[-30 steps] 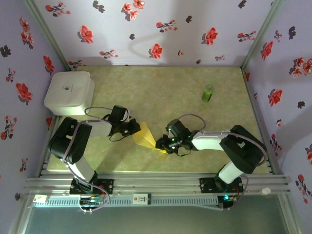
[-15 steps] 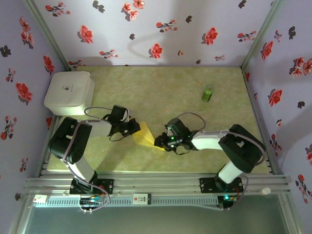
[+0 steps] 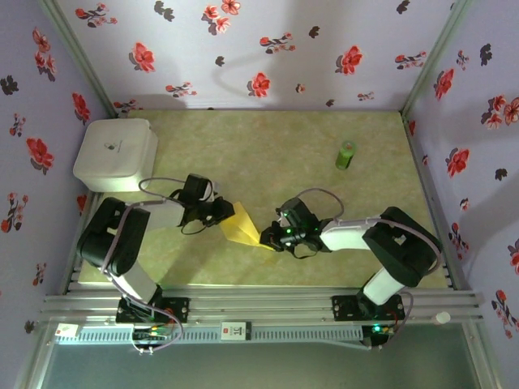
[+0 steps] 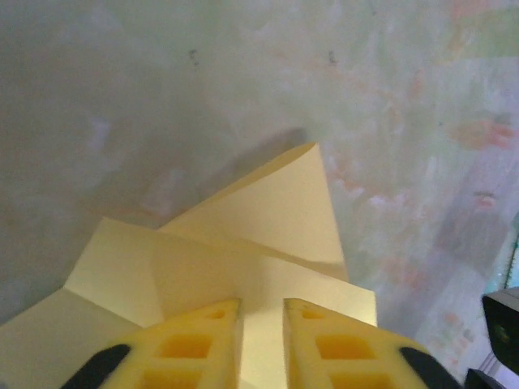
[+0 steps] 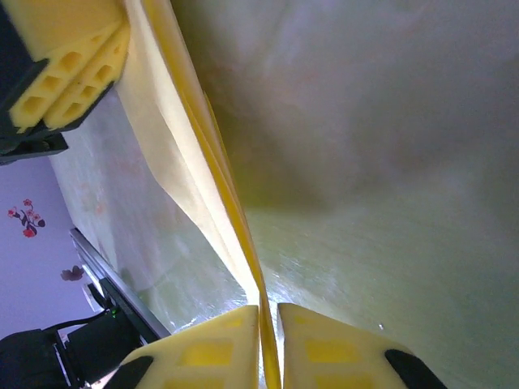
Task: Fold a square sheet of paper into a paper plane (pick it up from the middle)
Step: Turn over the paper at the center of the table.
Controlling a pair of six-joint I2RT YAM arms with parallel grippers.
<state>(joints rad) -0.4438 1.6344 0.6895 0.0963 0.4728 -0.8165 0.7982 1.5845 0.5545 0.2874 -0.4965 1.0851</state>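
The yellow sheet of paper [image 3: 243, 228], folded to a creased pointed shape, lies low over the table between the two arms. My left gripper [image 3: 225, 213] is at its left end. In the left wrist view its fingertips [image 4: 262, 304] stand a narrow gap apart over the folded layers [image 4: 276, 219]. My right gripper [image 3: 271, 237] is at the paper's right tip. In the right wrist view its jaws [image 5: 268, 308] are shut on the thin folded edge [image 5: 174, 138], which runs up toward the left gripper's fingers [image 5: 69, 65].
A white rounded box [image 3: 117, 154] sits at the back left corner. A small green cylinder [image 3: 346, 154] stands at the back right. Flowered walls close three sides, and a metal rail [image 3: 259, 310] runs along the near edge.
My right gripper's jaws have closed onto the paper's right tip. The left gripper's fingers have parted slightly. The paper has barely moved.
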